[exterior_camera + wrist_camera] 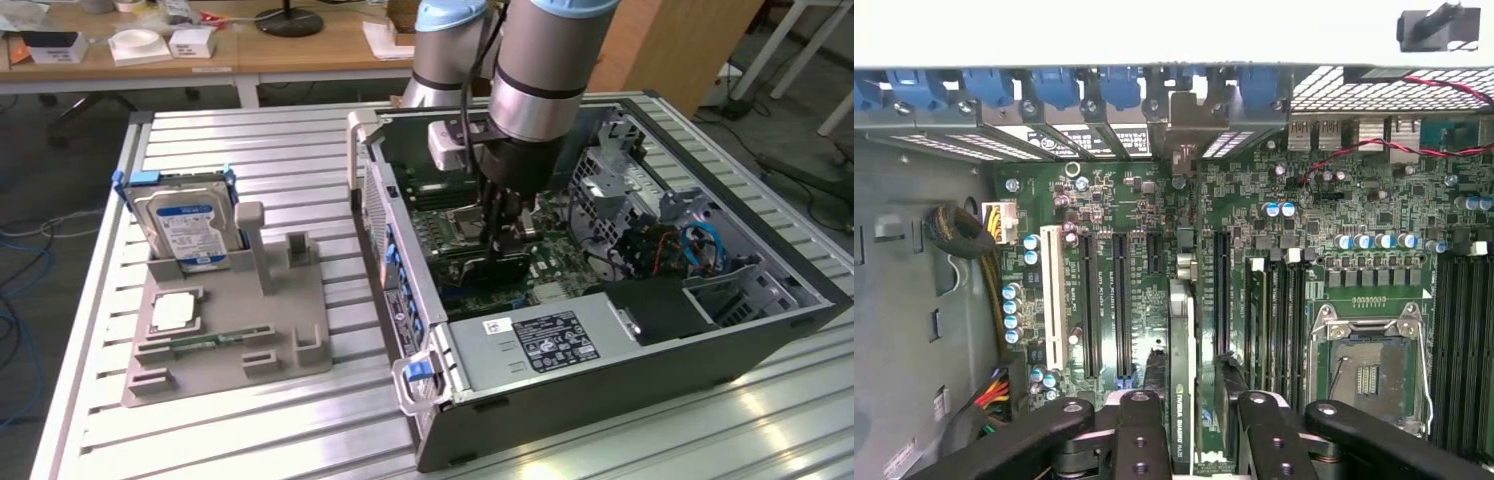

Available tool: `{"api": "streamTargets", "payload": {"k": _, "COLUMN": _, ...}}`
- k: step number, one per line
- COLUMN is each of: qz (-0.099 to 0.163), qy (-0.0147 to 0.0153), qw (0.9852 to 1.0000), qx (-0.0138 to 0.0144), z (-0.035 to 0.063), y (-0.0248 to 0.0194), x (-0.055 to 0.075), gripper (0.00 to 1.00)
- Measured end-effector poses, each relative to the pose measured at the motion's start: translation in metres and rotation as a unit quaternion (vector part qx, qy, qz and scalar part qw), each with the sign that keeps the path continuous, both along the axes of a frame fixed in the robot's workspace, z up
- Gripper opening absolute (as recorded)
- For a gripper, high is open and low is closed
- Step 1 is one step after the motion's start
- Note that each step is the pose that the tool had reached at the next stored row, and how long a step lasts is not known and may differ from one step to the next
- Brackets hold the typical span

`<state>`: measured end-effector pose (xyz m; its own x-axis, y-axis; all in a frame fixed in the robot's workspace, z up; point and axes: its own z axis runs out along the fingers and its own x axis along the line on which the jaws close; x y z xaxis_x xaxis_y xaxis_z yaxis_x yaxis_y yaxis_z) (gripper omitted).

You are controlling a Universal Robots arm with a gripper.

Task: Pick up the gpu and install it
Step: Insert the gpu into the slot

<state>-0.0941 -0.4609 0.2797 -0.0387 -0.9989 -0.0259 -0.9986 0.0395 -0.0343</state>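
Exterior view: arm reaches down into open computer case (627, 340) on slatted table (240, 140), gripper (505, 240) low over the motherboard (461, 215). Wrist view: gripper (1194, 425) open around the gpu (1182, 375), card edge-on between black fingers (1142, 435), standing over the motherboard (1254, 210) among long black expansion slots (1122, 300). White slot (1054, 295), empty CPU socket (1369, 365) and blue bracket clips (1054, 88) nearby. At exterior view's left, grey parts holder (234, 320) with hard drive (187, 225) upright, well apart from case.
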Motion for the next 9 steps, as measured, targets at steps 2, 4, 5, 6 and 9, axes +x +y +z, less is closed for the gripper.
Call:
{"api": "streamTargets", "payload": {"k": 2, "qz": 0.0, "qy": 0.0, "qw": 1.0, "qx": 0.0, "z": 0.0001, "y": 0.0, "x": 0.0, "gripper": 0.26}}
{"api": "streamTargets", "payload": {"k": 4, "qz": 0.0, "qy": 0.0001, "qw": 1.0, "qx": -0.0001, "z": 0.0001, "y": 0.0, "x": 0.0, "gripper": 0.2}}
{"api": "streamTargets", "payload": {"k": 5, "qz": 0.0, "qy": 0.0, "qw": 1.0, "qx": -0.0001, "z": 0.0001, "y": 0.0, "x": 0.0, "gripper": 0.14}}
{"api": "streamTargets", "payload": {"k": 6, "qz": 0.0, "qy": 0.0001, "qw": 1.0, "qx": -0.0001, "z": 0.0001, "y": 0.0, "x": 0.0, "gripper": 0.1}}
{"api": "streamTargets", "payload": {"k": 9, "qz": 0.0, "qy": 0.0, "qw": 1.0, "qx": -0.0001, "z": 0.0001, "y": 0.0, "x": 0.0, "gripper": 0.1}}
